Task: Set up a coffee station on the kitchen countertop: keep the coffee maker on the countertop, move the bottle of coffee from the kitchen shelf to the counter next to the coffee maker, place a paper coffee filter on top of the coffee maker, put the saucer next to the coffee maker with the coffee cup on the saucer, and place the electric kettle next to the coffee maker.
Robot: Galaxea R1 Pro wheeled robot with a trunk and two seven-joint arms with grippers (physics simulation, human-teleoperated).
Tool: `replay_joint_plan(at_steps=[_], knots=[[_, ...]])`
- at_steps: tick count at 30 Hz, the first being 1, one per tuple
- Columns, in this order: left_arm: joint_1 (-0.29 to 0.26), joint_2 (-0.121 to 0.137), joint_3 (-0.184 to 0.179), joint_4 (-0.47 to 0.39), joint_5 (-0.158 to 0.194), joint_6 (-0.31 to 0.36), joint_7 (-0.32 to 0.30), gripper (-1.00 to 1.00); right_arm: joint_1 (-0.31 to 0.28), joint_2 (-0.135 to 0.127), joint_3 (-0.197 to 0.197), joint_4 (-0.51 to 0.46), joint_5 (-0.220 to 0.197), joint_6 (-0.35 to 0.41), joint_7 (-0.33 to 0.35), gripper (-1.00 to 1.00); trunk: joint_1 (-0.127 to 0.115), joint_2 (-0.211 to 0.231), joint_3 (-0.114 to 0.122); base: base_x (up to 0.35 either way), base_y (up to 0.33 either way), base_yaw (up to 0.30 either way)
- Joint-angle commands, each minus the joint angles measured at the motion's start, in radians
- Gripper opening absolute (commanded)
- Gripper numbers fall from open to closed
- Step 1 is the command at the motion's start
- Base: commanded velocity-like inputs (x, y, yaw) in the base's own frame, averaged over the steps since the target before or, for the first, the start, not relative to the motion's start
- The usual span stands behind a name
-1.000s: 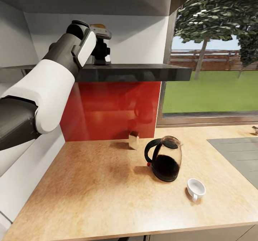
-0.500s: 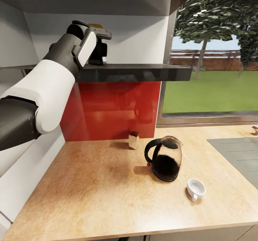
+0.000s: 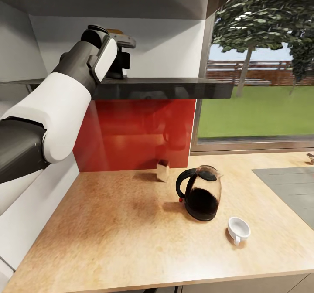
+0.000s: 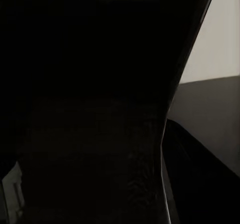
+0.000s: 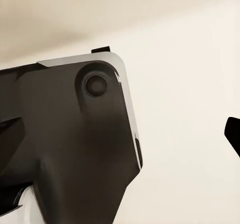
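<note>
— The bottle of coffee (image 3: pixel 117 32), is that the yellow bit up on the dark shelf (image 3: pixel 174 88)?

— Yes. From the head view I get a sliver of yellow cap just behind the left pincer (image 3: pixel 123 62); the dark body is hidden by the wrist and the pincer's black housing. It sits on the shelf, right at the pincer.

— Is the pincer clenched on it?

— I can't tell. The fingers are lost in the black mass against the wall. The left wrist view is nearly all dark: a black surface close to the lens, with a pale wall and a strip of the shelf to one side.

— What lies well below the pincer?

— On the kitchen countertop (image 3: pixel 109 236) stands the electric kettle (image 3: pixel 199 192), clear glass over a black base, loop handle turned toward the arm's side. Just beside it, on the far side from the arm, the coffee cup (image 3: pixel 238 229) rests, white, its handle toward us. A small brown box (image 3: pixel 163 170) stands by the red backsplash (image 3: pixel 139 131).

— And the right pincer?

— The right wrist view gives a dark grey robot part with a round fitting against a cream surface, plus one black tip cut off at the edge. Whether it is released or clenched, I can't tell.
</note>
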Motion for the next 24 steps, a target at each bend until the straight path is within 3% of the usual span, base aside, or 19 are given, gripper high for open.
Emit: replay_joint_plan(at_steps=[1, 12, 16, 24], knots=[[-0.001, 0.001, -0.006, 0.000, 0.011, 0.004, 0.006, -1.00, 0.000, 0.000, -0.002, 0.000, -0.004, -0.003, 0.000, 1.00, 0.001, -0.002, -0.002, 0.000, 0.000, 0.000], [-0.001, 0.001, -0.005, 0.000, 0.012, 0.007, -0.032, -1.00, -0.001, 0.000, -0.006, -0.001, -0.006, 0.000, 0.003, 1.00, 0.001, -0.002, -0.002, 0.000, 0.000, -0.013], [-0.001, 0.002, -0.005, 0.000, 0.011, 0.006, -0.066, -1.00, -0.001, 0.001, -0.006, -0.003, -0.006, 0.000, 0.003, 1.00, 0.001, -0.002, -0.002, 0.000, 0.000, -0.190], [-0.001, 0.003, -0.006, 0.000, 0.011, 0.007, -0.080, -1.00, -0.001, 0.000, -0.006, -0.004, -0.006, 0.000, 0.003, 1.00, 0.001, -0.002, -0.002, 0.000, 0.000, -0.255]])
